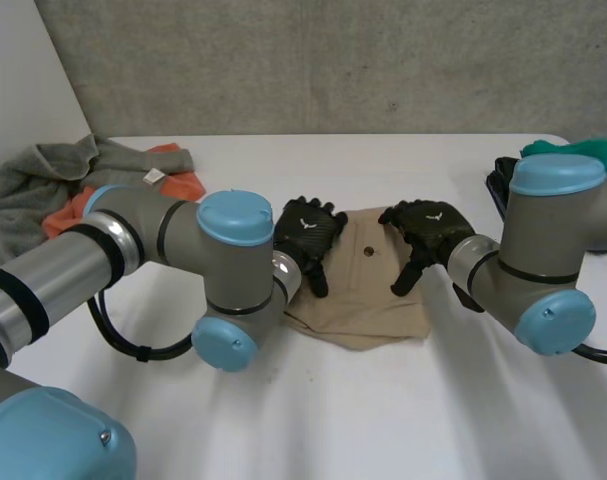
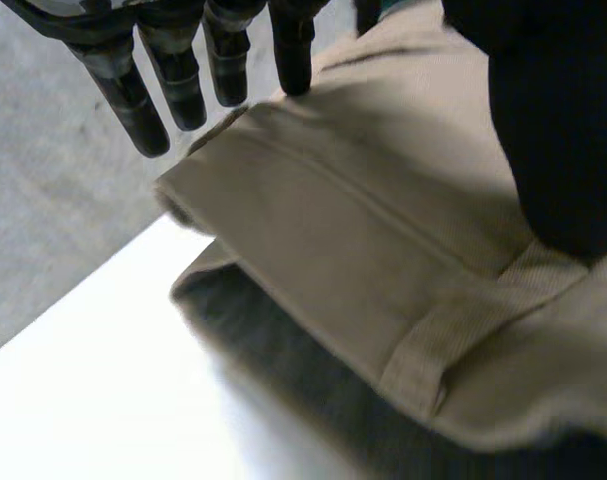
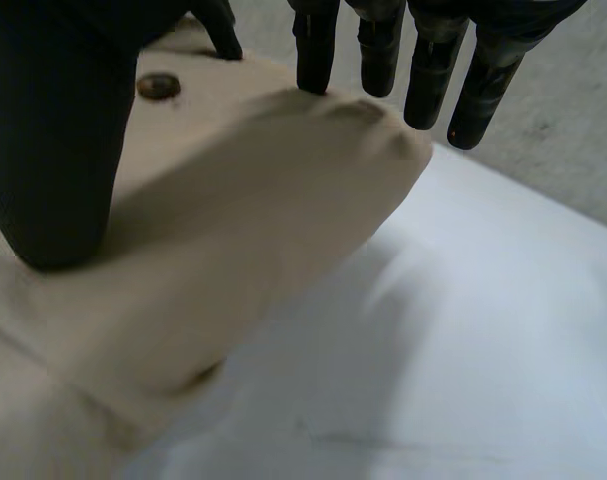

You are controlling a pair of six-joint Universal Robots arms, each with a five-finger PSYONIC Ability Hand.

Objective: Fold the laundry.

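At the middle of the white table, both hands lay released on a folded tan garment.

The left hand rested on the garment's left part and the right hand on its right part, with a dark button between them. In the left wrist view the left hand's fingers were straight and reached to the cloth's folded edge, one tip touching it, while its thumb pressed on the fabric near a belt loop. In the right wrist view the right hand's fingers were likewise straight at the rounded edge of the fold, and its thumb was planted on the cloth beside the button. Neither hand grasped anything. A heap of grey cloth and orange cloth lay at the table's far left, and a green cloth sat at its far right edge.
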